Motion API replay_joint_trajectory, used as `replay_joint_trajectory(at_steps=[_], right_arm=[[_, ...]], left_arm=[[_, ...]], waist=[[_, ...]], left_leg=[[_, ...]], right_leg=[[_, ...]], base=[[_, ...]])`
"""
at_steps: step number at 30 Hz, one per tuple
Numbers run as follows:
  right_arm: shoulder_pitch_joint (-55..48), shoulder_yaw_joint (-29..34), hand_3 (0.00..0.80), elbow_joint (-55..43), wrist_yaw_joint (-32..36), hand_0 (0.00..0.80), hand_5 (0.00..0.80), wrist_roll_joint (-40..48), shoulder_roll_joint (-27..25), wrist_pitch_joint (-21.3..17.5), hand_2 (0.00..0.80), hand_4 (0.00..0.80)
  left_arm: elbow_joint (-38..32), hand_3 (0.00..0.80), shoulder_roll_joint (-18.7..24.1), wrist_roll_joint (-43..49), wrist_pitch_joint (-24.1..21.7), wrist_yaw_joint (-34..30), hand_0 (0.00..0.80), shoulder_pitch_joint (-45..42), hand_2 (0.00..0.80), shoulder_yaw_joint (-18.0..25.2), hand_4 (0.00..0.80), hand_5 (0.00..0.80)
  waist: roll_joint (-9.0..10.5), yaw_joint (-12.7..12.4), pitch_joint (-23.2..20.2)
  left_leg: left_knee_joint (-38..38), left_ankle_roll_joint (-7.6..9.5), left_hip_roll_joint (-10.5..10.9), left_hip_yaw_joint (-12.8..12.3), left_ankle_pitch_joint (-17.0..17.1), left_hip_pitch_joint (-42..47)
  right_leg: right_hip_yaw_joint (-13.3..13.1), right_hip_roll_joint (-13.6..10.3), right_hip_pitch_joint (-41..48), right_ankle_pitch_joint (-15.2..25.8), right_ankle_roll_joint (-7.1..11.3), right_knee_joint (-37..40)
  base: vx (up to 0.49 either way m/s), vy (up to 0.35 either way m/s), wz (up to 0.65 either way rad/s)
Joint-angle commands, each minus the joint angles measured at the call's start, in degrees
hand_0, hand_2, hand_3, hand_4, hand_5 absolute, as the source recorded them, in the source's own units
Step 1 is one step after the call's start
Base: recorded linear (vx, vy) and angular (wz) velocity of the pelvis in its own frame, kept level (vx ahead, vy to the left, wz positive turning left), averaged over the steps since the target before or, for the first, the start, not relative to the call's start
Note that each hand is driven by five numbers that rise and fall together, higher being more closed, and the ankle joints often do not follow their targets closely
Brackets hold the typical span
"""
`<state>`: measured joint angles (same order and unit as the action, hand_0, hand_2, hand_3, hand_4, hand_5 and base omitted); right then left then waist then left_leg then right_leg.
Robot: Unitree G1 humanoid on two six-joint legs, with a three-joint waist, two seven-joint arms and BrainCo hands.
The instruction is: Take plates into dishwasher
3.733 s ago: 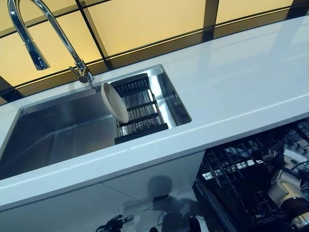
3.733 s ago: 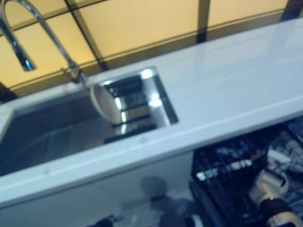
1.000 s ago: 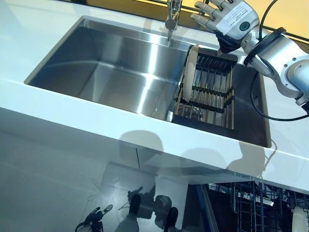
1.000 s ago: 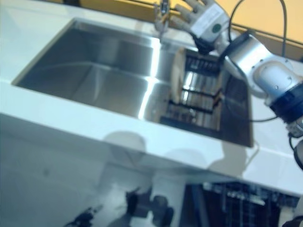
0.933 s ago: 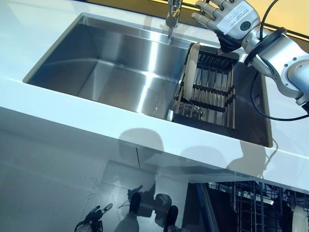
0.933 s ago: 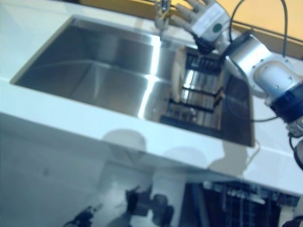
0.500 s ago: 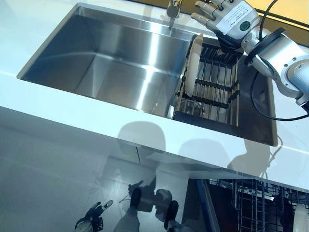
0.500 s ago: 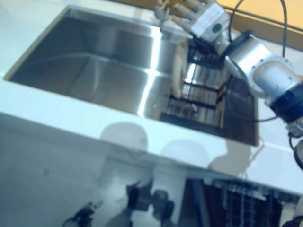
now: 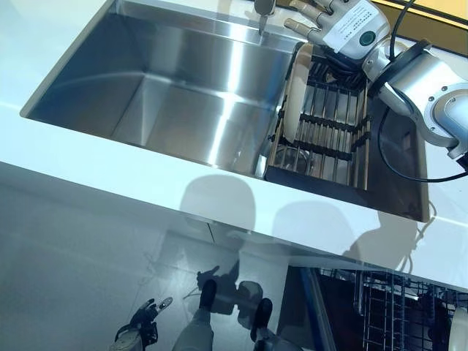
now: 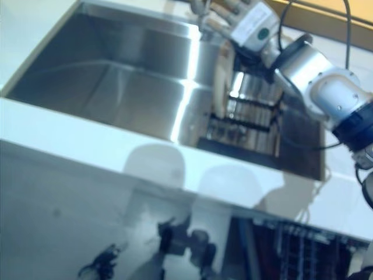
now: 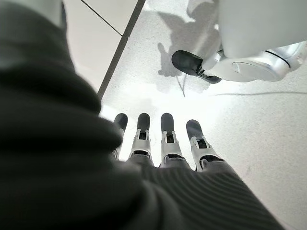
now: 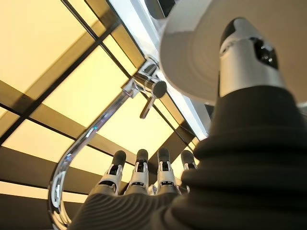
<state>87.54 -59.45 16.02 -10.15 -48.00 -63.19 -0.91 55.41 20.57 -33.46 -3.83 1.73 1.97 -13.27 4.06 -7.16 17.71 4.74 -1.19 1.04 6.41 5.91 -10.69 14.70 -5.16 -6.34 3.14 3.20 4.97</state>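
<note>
Plate (image 9: 295,93) stands on edge in the dark drying rack (image 9: 329,139), which sits at the right end of the steel sink (image 9: 168,102), below the faucet (image 12: 129,96). Right hand (image 9: 344,25) is over the plate's top rim, fingers straight and spread, thumb beside the rim; nothing grasped. Left hand (image 11: 163,139) hangs low over the pale floor (image 11: 268,129), fingers straight, holding nothing. Dishwasher rack (image 9: 387,314) shows under the white counter (image 9: 110,168), lower right.

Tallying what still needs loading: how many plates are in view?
1 for certain: a cream round plate standing on edge in the black wire drying rack inside the steel sink, beside the open right hand. Others may be hidden.
</note>
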Motion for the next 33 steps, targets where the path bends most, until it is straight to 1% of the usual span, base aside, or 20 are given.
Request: replay_joint_trajectory(at_steps=[1,12,18,25,29,30,31,32,33], right_arm=[[6.8,-3.0,0.000,-1.6,0.3,0.000,0.000,-2.2,-1.4,0.6,0.000,0.000],[7.4,-4.4,0.000,-4.0,2.3,0.000,0.000,-3.1,-1.4,0.2,0.000,0.000],[6.0,-4.3,0.000,-4.9,4.5,0.000,0.000,-4.8,-1.9,-1.8,0.000,0.000],[5.2,-5.5,0.000,-5.9,7.7,0.000,0.000,-7.5,-1.2,-4.0,0.000,0.000],[4.6,-6.1,0.000,-5.4,10.5,0.000,0.000,-10.2,-1.1,-6.5,0.000,0.000],[4.4,-6.4,0.047,-5.3,11.5,0.047,0.047,-10.7,-1.0,-6.8,0.047,0.047],[4.3,-6.9,0.113,-5.3,12.3,0.113,0.113,-11.1,-1.0,-7.0,0.113,0.113],[4.1,-7.0,0.229,-5.0,13.1,0.229,0.229,-11.8,-0.9,-7.3,0.229,0.229],[3.7,-7.1,0.439,-4.7,13.8,0.439,0.439,-12.5,-0.8,-7.7,0.439,0.439]], left_arm=[[0.4,0.000,0.9,-1.5,-1.9,1.1,0.000,0.4,0.000,0.2,0.000,0.000],[-0.1,0.000,0.8,-2.5,-2.6,1.1,0.000,0.0,0.000,0.4,0.000,0.000],[-0.4,0.000,1.0,-2.6,-2.8,0.8,0.000,0.0,0.000,0.6,0.000,0.000],[-0.1,0.000,1.0,-2.9,-3.2,0.6,0.000,0.4,0.000,0.2,0.000,0.000],[-0.7,0.000,1.0,-3.0,-3.5,0.2,0.000,0.0,0.000,0.4,0.000,0.000],[-0.8,0.000,1.1,-2.9,-3.4,0.1,0.000,-0.2,0.000,0.4,0.000,0.000],[-0.9,0.000,1.1,-3.0,-3.4,0.0,0.000,-0.1,0.000,0.4,0.000,0.000],[-0.9,0.000,1.1,-3.0,-3.4,0.0,0.000,-0.1,0.000,0.4,0.000,0.000],[-1.0,0.000,1.1,-3.0,-3.4,-0.1,0.000,-0.2,0.000,0.4,0.000,0.000]], waist=[[0.43,-0.3,0.0],[0.36,-0.5,0.7],[0.47,-0.6,0.9],[0.59,-0.7,1.1],[0.32,-0.8,1.4],[0.30,-0.8,1.4],[0.32,-0.9,1.4],[0.34,-0.9,1.4],[0.35,-0.9,1.4]], left_leg=[[0.3,1.44,0.9,-1.3,-3.5,0.0],[0.3,1.36,0.9,-1.6,-3.1,-0.6],[0.3,1.40,1.0,-1.6,-3.2,-0.8],[0.3,1.45,0.9,-1.9,-3.1,-0.8],[0.3,1.40,0.9,-1.9,-3.0,-1.0],[0.3,1.41,0.9,-1.9,-2.9,-1.0],[0.3,1.39,0.9,-2.0,-2.9,-1.1],[0.3,1.37,0.9,-2.0,-2.9,-1.1],[0.3,1.36,1.0,-2.0,-2.9,-1.1]], right_leg=[[0.4,-0.3,-0.6,-1.0,1.91,0.0],[0.5,-0.3,-1.3,-0.7,1.94,0.0],[0.8,-0.4,-1.4,-0.7,1.96,0.0],[0.9,-0.4,-1.5,-0.6,1.91,0.0],[1.0,-0.4,-1.6,-0.5,1.89,0.0],[1.1,-0.5,-1.7,-0.5,1.88,0.0],[1.1,-0.5,-1.7,-0.5,1.87,0.0],[1.2,-0.5,-1.7,-0.5,1.85,0.0],[1.2,-0.5,-1.7,-0.5,1.85,0.0]], base=[[0.000,0.000,0.00],[0.000,0.000,0.00],[0.000,0.000,0.00],[0.000,0.000,0.00],[0.000,0.000,0.00],[0.000,0.000,0.00],[0.000,0.000,0.00],[0.000,0.000,0.00],[0.000,0.000,0.00]])
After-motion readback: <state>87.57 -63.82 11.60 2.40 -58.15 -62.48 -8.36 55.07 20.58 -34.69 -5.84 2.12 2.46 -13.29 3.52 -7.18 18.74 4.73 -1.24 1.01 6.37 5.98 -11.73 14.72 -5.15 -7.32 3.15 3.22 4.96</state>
